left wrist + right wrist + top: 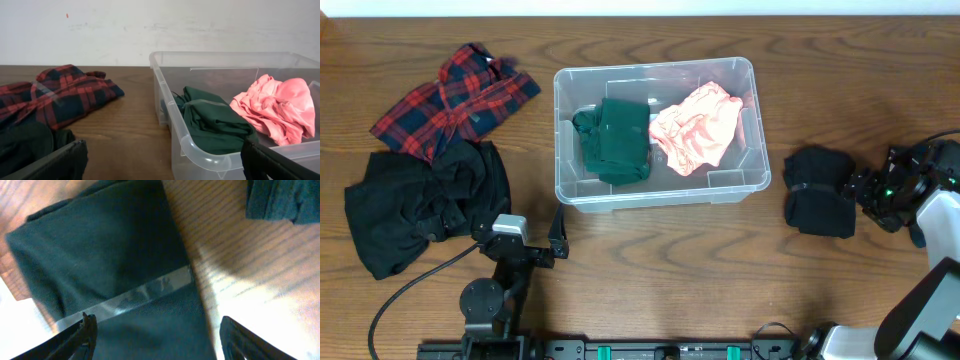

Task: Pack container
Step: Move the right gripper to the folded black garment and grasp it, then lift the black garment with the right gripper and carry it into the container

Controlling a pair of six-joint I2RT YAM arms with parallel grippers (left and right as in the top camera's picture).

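Right gripper (157, 335) hangs over the black folded bundle (819, 192), jaws spread wide either side of it, nothing held yet. The container (660, 197) sits mid-table, right beside it, with 2 garments inside, a green one (617, 140) and a pink one (698, 128). The risk I see: a shallow pinch catches only the top fold, or slips on the clear band (135, 297), and the bundle unrolls mid-carry. Left gripper (532, 239) is open and empty.

Upper left lies a red plaid shirt (455, 95), with a crumpled black garment (420, 205) just below it. A green cloth (618, 140) and a pink cloth (698, 127) sit at centre, and a folded black cloth (820, 190) lies at right.
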